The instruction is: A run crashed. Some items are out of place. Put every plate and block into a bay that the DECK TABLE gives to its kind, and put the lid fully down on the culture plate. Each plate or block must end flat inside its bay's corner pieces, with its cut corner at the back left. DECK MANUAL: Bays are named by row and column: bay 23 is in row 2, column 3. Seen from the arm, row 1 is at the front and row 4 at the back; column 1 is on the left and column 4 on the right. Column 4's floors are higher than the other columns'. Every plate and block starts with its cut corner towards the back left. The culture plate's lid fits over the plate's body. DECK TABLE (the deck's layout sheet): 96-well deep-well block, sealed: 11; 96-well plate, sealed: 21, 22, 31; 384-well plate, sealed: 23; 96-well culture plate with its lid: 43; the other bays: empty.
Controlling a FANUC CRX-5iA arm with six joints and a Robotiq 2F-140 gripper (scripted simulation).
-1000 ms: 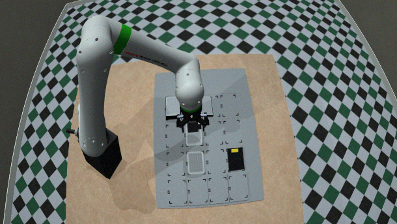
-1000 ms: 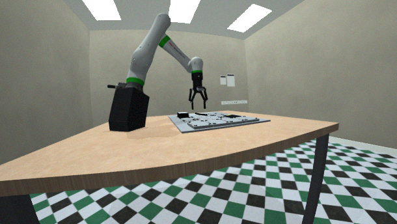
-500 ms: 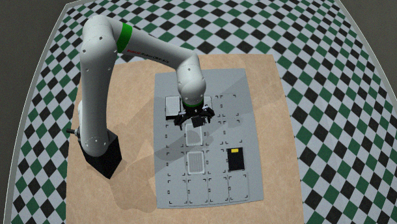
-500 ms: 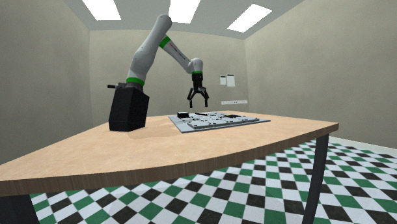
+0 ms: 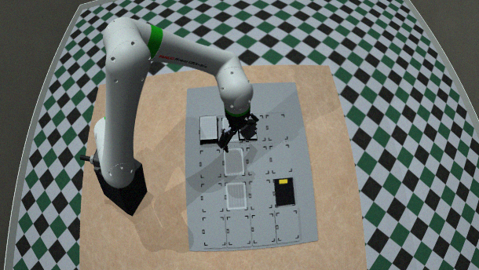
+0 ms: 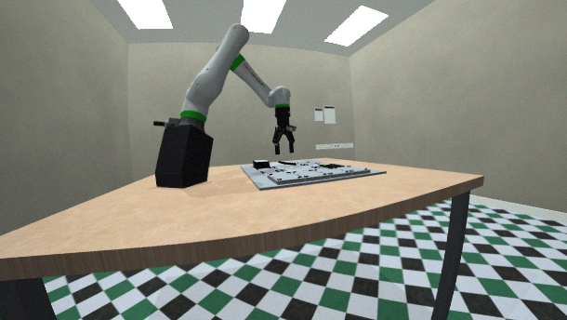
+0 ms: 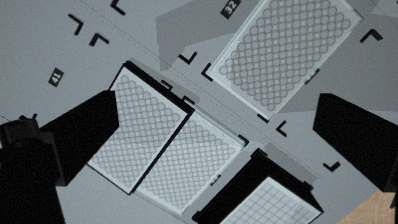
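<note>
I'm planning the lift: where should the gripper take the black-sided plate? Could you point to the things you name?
By both short ends of the black-sided plate (image 5: 249, 139) (image 6: 287, 163) (image 7: 145, 130), from above, jaws matched to its tilt, I'd say: one long side overlaps the white plate (image 5: 234, 136) (image 7: 187, 165), while both ends look unobstructed.
</note>
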